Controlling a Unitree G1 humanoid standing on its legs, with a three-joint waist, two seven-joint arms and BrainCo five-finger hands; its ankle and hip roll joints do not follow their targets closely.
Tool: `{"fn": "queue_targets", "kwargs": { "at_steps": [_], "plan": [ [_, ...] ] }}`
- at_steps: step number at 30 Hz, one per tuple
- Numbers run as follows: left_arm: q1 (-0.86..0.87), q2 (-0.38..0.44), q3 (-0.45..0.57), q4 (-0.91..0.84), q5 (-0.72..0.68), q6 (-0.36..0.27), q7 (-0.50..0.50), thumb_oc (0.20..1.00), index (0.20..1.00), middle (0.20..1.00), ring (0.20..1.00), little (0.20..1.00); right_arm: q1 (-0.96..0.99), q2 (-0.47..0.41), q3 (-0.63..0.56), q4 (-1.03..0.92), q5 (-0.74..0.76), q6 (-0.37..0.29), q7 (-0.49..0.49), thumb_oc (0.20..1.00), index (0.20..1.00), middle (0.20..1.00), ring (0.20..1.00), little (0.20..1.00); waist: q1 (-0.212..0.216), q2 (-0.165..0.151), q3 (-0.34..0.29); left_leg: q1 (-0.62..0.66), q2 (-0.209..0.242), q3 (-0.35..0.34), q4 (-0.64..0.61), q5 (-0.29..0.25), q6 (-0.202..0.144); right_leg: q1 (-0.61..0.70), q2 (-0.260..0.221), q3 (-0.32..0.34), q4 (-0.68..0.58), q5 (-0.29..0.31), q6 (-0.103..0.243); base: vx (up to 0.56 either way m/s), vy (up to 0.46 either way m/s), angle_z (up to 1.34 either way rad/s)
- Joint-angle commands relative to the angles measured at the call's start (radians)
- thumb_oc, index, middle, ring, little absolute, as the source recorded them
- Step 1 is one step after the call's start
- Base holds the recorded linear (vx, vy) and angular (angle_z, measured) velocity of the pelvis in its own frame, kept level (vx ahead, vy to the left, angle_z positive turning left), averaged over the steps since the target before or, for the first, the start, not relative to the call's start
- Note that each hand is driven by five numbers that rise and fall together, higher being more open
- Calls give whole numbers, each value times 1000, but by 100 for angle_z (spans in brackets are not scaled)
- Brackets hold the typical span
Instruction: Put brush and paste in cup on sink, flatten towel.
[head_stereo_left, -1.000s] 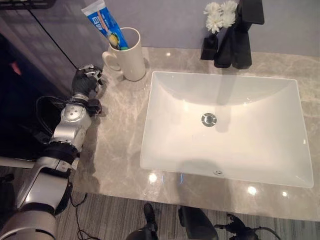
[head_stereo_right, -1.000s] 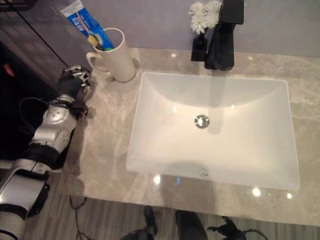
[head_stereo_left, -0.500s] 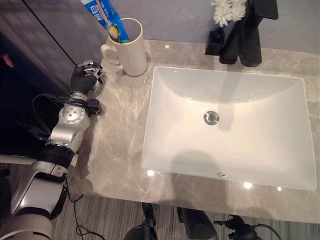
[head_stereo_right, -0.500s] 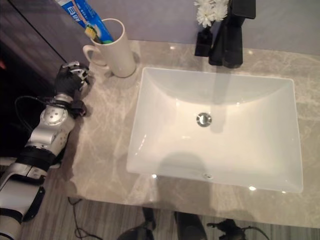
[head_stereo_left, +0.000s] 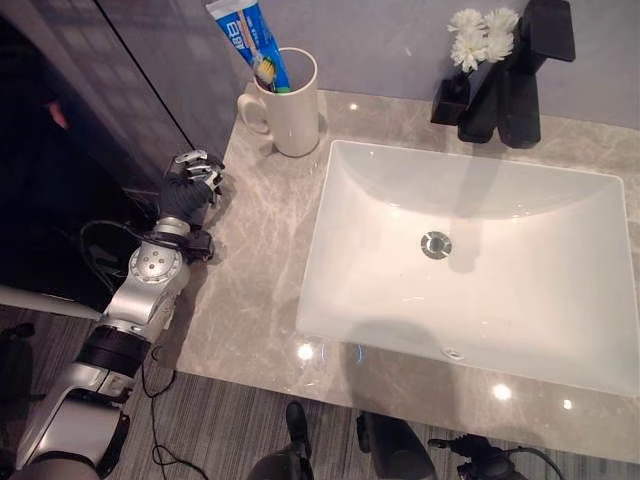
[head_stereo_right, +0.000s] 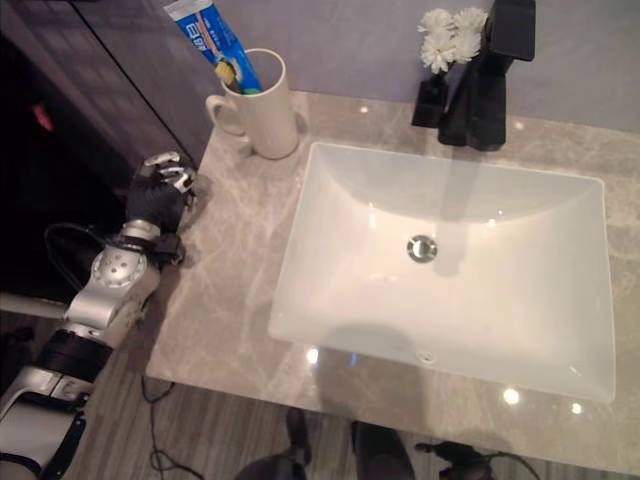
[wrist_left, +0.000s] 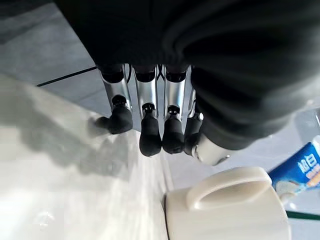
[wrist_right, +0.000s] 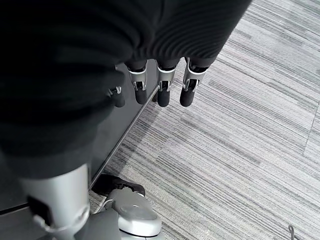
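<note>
**Left hand empty at the tabletop's edge, paste and brush in the cup**

The left hand sits at the left edge of the marble tabletop, its fingers curled nearly shut, holding nothing; their dark tips hang just above the stone. Just beyond the hand, toward the back wall, stands the cream cup, its handle turned to the hand's side (the hand and the cup are near but apart).

The toothpaste tube stands in the cup with its long axis tilted, the flat blue-and-white end pointing up and toward the left, leaning past the cup's rim. The toothbrush stands beside it in the same cup, bristle head up, just above the rim.

Right of the cup lies the white rectangular sink with its round metal drain. At the back of the sink stands a black faucet, and just beside it a small black vase with white flowers.

The right hand hangs over grey striped floor, fingers straight and empty.
</note>
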Motion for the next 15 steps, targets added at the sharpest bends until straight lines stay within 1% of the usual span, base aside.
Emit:
{"fn": "queue_targets", "kwargs": {
  "at_steps": [1, 4, 15],
  "plan": [
    [-26, -2, 42, -48, -16, -75, -18, 200, 200, 200, 200, 200, 20, -12, 7, 38, 11, 1, -13, 1000, 1000, 1000, 1000, 1000, -4, 5, -47, -13, 6, 18, 5, 15, -32, -68, -79, 31, 118, -74, 101, 0, 0, 0],
    [-10, -7, 45, -92, -24, -87, -27, 200, 200, 200, 200, 200, 20, -15, 5, 34, 13, -2, -13, 1000, 1000, 1000, 1000, 1000, -6, 6, -43, -17, 5, 22, 5, 16, -33, -78, -75, 38, 119, -70, 100, 0, 0, 0],
    [-2, -30, -3, -112, -41, -69, -67, 200, 200, 200, 200, 200, 26, -24, 2, 37, 9, -1, -12, 1000, 1000, 1000, 1000, 1000, -15, 25, -46, -25, 7, 37, 5, 18, -34, -95, -66, 55, 118, -70, 97, -2, 1, -3]
  ]
}}
